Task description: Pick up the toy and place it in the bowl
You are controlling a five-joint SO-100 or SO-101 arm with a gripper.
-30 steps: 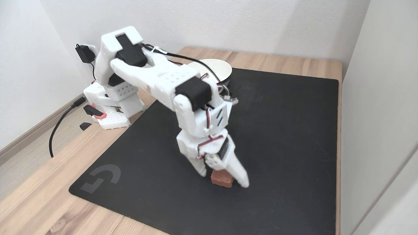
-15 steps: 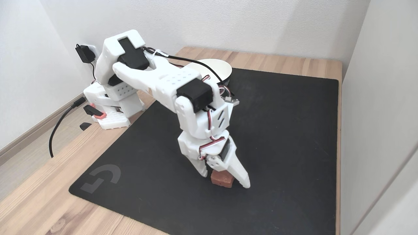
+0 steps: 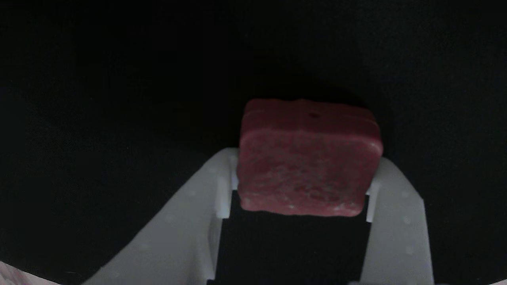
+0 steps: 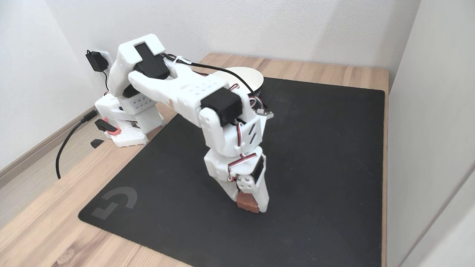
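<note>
The toy (image 3: 307, 170) is a dull-red squarish block with white speckles and a tiny hole on its far side. It sits between the two white fingers of my gripper (image 3: 303, 178), which press on its left and right sides. In the fixed view the gripper (image 4: 252, 205) points straight down at the front middle of the black mat, shut on the toy (image 4: 246, 203), whose lower edge is at the mat's surface. The white bowl (image 4: 250, 76) stands at the mat's far edge, partly hidden behind my arm.
A black mat (image 4: 326, 155) covers most of the wooden table (image 4: 44, 230). The arm's base (image 4: 128, 122) is clamped at the left edge, with a black cable (image 4: 68, 139) trailing off the table. A wall rises close on the right.
The fingers have closed onto the toy from either side; the outer finger swung in from the right. The toy turned slightly and now sits tucked between the fingers.
</note>
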